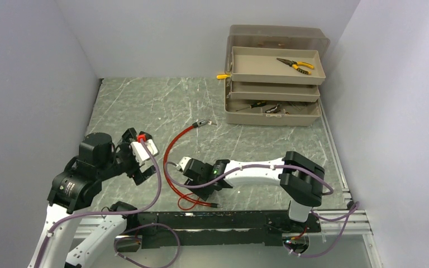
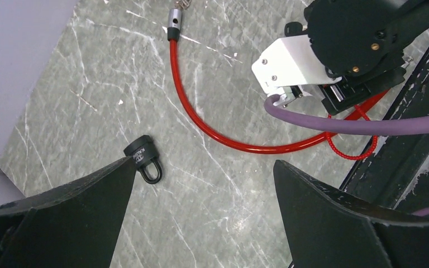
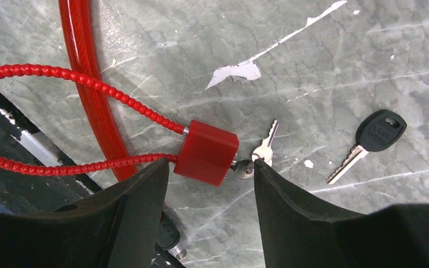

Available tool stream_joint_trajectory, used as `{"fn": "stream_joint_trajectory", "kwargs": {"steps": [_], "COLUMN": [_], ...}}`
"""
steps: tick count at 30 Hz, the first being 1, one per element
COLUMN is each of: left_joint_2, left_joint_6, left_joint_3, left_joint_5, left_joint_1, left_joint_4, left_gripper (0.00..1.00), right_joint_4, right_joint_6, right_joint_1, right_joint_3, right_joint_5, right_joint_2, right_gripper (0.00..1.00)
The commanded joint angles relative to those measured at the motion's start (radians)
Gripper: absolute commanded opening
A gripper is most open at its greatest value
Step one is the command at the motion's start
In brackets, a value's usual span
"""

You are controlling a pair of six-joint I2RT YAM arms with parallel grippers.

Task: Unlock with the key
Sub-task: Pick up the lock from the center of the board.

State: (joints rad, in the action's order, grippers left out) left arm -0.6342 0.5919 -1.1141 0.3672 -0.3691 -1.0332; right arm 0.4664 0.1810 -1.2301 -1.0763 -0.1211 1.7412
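**Right gripper (image 3: 209, 167) straddled a red lock (image 3: 206, 152)**

Its fingers stood apart on either side of the lock, clear of it. Silver keys (image 3: 263, 146) sat against the lock's right side, and a black-headed key (image 3: 377, 131) lay farther right. Well left of the lock, the left gripper (image 2: 204, 167) hung wide apart above a small black padlock (image 2: 143, 157).

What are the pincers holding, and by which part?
Nothing, it seems. The left pincer hangs open; the right pincer straddles the red lock, not clamping it.
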Motion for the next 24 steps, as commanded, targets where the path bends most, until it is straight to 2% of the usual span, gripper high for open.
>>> {"fn": "stream_joint_trajectory", "kwargs": {"steps": [1, 5, 11, 17, 22, 24], "left_joint_2": [0.034, 0.072, 0.052, 0.217, 0.283, 0.297], "left_joint_6": [0.004, 0.01, -0.038, -0.096, -0.127, -0.162], "left_joint_3": [0.012, 0.019, 0.017, 0.098, 0.076, 0.071], "left_joint_5": [-0.013, -0.038, 0.0, 0.004, -0.04, -0.069], "left_joint_1": [0.014, 0.013, 0.013, 0.013, 0.013, 0.013], "left_joint_4": [0.026, 0.025, -0.036, 0.073, 0.051, 0.058], "left_gripper": [0.99, 0.99, 0.99, 0.99, 0.99, 0.99], "right_joint_4": [0.057, 0.051, 0.019, 0.035, 0.026, 0.026], "right_joint_6": [0.049, 0.084, 0.135, 0.159, 0.148, 0.13], "right_joint_1": [-0.01, -0.011, -0.011, -0.014, -0.025, -0.037], "right_joint_3": [-0.011, -0.007, -0.007, -0.063, -0.134, -0.162], "right_joint_5": [-0.113, -0.086, -0.119, -0.231, -0.333, -0.375], "right_joint_2": [0.036, 0.071, 0.092, 0.049, 0.016, 0.013], "right_gripper": [0.6, 0.54, 0.32, 0.12, 0.01, 0.0]}}
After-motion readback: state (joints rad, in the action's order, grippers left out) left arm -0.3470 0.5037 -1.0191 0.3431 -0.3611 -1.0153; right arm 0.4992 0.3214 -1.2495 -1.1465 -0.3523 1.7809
